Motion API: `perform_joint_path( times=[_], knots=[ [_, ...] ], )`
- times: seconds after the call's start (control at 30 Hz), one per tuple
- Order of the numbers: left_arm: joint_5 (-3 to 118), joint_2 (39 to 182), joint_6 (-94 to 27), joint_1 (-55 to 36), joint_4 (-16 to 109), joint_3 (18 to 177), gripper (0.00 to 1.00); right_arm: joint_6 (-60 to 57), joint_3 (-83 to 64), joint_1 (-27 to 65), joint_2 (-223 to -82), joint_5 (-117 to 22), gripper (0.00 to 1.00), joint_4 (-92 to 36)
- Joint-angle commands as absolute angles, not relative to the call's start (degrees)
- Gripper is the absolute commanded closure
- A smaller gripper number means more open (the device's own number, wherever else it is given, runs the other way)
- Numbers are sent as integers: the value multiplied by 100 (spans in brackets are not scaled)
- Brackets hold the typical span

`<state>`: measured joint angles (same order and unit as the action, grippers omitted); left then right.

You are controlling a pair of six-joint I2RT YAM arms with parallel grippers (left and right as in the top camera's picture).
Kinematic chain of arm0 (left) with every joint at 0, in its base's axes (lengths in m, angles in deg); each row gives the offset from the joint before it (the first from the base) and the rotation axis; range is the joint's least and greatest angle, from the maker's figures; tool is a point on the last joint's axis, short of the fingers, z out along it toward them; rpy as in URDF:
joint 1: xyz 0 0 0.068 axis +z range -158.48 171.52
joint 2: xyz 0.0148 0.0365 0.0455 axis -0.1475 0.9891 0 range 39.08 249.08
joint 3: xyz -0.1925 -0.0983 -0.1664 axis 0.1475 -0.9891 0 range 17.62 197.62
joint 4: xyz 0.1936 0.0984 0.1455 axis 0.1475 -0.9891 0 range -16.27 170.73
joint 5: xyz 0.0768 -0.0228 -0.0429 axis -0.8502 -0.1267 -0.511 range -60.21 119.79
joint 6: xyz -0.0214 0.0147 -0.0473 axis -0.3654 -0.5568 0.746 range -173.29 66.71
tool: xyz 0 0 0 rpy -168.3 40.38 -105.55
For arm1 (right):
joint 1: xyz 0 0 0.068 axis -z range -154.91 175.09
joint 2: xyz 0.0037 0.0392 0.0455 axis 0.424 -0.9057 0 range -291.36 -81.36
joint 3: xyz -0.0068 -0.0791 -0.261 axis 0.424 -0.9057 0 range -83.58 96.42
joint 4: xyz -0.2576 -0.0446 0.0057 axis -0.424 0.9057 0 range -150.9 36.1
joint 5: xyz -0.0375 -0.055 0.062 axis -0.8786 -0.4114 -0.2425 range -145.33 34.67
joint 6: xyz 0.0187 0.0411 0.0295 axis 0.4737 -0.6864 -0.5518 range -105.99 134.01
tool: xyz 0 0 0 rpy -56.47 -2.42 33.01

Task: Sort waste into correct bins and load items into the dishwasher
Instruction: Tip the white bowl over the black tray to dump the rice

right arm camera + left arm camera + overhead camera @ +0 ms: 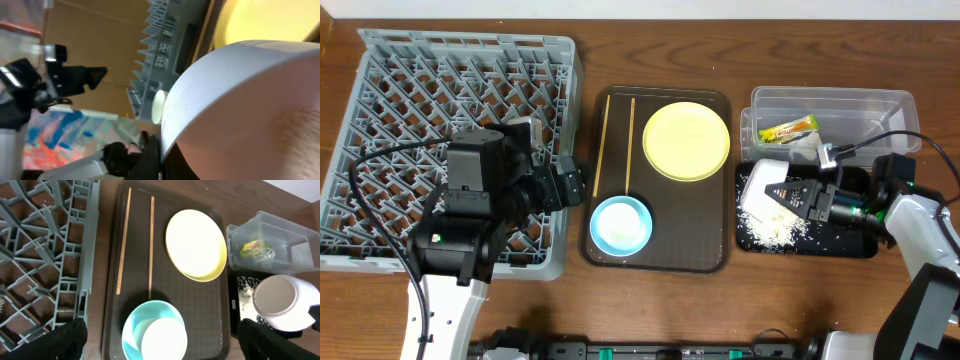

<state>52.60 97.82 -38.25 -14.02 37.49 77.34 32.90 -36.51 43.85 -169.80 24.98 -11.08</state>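
The grey dish rack (380,110) fills the left. My left gripper (570,185) is open and empty between the rack and the brown serving tray, above the tray's near left end (162,347). On that tray lie two chopsticks (605,140), a yellow plate (686,140) and a light blue bowl (620,225) with a small white bowl (164,339) inside it. My right gripper (800,197) is shut on the rim of a white bowl (767,187), tipped on its side over the black tray (855,243). Rice scraps (770,230) lie in the black tray. The bowl fills the lower right of the right wrist view (240,100).
The clear tub (880,105) at the back right holds the green-and-yellow wrapper (788,129) and a whitish crumpled piece (804,150). The brown serving tray (710,250) sits between the rack and the bins. Cables run over the rack and over the front of the tub.
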Motion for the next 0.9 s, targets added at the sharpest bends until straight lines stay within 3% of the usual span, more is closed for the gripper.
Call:
perform_joint_path(
  times=[0.0, 0.1, 0.23, 0.33, 0.43, 0.57, 0.67, 0.77, 0.87],
  knots=[
    [5332, 9782, -3816, -1430, 3747, 7811, 4, 3258, -3662, 4422, -16976, 2642, 99, -1298],
    [5332, 9782, -3814, -1430, 3747, 7811, 4, 3098, -3662, 4416, -16974, 2872, 99, -1311],
    [5332, 9782, -3814, -1430, 3747, 7811, 3, 2160, -3662, 4429, -16976, 1790, 99, -1501],
    [5332, 9782, -3816, -1430, 3747, 7811, 3, 3522, -3662, 4372, -16974, 2887, 99, -1158],
    [5334, 9782, -3814, -1430, 3747, 7811, 3, 2409, -3662, 4422, -16976, 2008, 99, -1547],
    [5334, 9782, -3816, -1430, 3747, 7811, 4, 3413, -3659, 4383, -16961, 2857, 99, -1363],
    [5332, 9782, -3814, -1430, 3747, 7811, 4, 1638, -3659, 4398, -16965, 1204, 99, -1704],
    [5332, 9782, -3814, -1430, 3747, 7811, 4, 2875, -3659, 4342, -16932, 2203, 99, -1363],
    [5332, 9782, -3814, -1430, 3749, 7811, 4, 2355, -3631, 4291, -16930, 1676, 99, -1335]
  ],
)
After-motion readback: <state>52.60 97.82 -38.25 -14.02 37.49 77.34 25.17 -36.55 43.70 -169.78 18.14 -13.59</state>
